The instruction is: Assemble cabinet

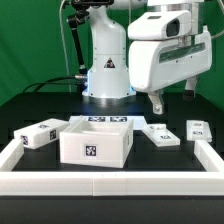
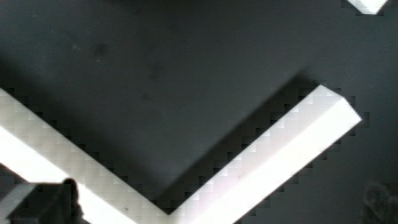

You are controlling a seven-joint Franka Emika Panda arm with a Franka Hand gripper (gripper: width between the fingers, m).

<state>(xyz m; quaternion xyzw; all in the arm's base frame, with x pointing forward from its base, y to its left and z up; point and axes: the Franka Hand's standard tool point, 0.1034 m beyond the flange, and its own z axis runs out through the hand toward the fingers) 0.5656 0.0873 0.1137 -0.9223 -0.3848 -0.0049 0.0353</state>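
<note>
The cabinet body (image 1: 95, 143) is a white open-topped box with a square tag on its front, standing on the dark table near the middle. A small white tagged block (image 1: 40, 133) lies to the exterior view's left of it. Two flatter white tagged parts (image 1: 160, 133) (image 1: 197, 130) lie to its right. My gripper (image 1: 158, 104) hangs in the air above the border rail, near a corner, well clear of the table, open and empty. The wrist view shows both dark fingers (image 2: 45, 205) at the picture's edges, and the tip of one white part.
The marker board (image 1: 108, 121) lies flat behind the cabinet body. A low white border rail (image 1: 110, 182) runs round the work area; one of its corners fills the wrist view (image 2: 302, 130). The robot base (image 1: 105, 65) stands at the back.
</note>
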